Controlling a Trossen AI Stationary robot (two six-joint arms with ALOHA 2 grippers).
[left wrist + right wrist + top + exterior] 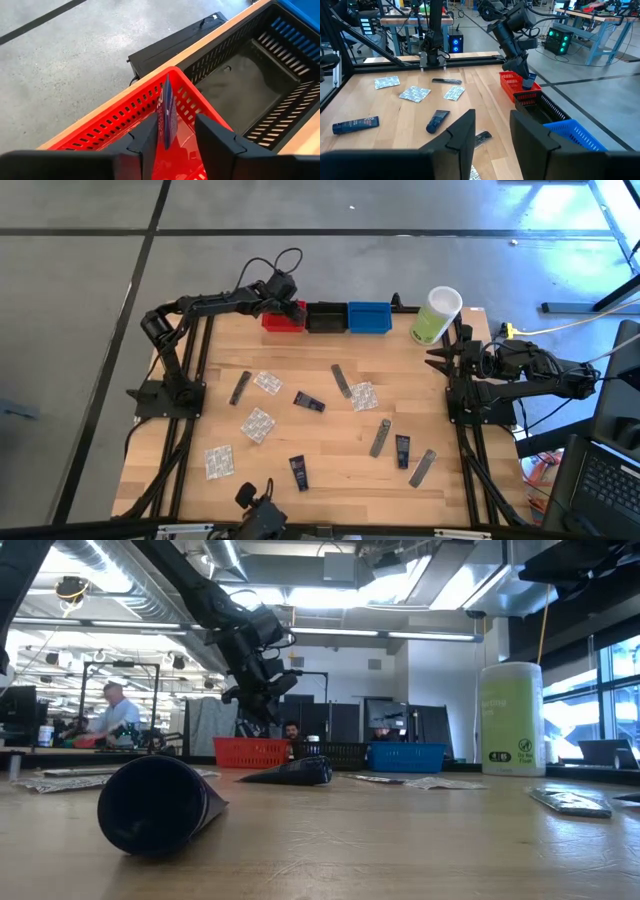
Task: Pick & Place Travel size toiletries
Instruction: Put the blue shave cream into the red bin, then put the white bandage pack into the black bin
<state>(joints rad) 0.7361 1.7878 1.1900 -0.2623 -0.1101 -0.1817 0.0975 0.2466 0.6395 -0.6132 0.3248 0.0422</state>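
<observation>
Counter [330, 470] first: tubes, sachets and packets lie scattered, light and slippery-looking, probably best pinched across their flat middles. Left claw [172, 137] hangs over the red bin [120, 117], fingers apart around a navy tube [166, 112], standing on end. Right claw [492, 131] waits, parted.

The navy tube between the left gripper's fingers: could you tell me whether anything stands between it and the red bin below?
Nothing visible does. The navy tube stands upright between the left gripper fingers, its lower end already inside the red bin, and the bin floor showing around it looks bare.
</observation>
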